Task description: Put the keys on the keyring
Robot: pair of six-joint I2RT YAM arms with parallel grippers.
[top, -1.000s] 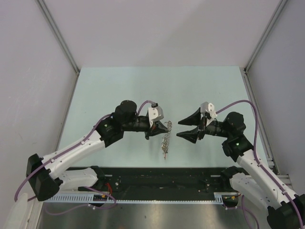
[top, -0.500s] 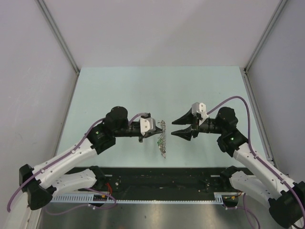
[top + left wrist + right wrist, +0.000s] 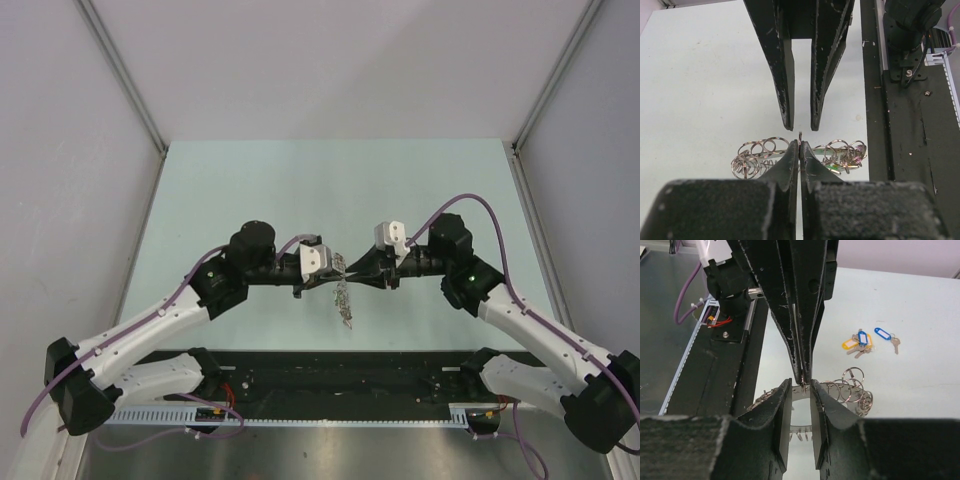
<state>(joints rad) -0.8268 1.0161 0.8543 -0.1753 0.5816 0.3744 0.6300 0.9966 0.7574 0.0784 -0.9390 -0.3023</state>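
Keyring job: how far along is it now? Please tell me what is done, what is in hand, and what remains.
Done: the left gripper is shut on the thin wire of the keyring. In hand: the right gripper is open, its tips on either side of that same wire. Left: the keys with blue and yellow tags lie loose on the table, apart from the ring, so threading them remains.
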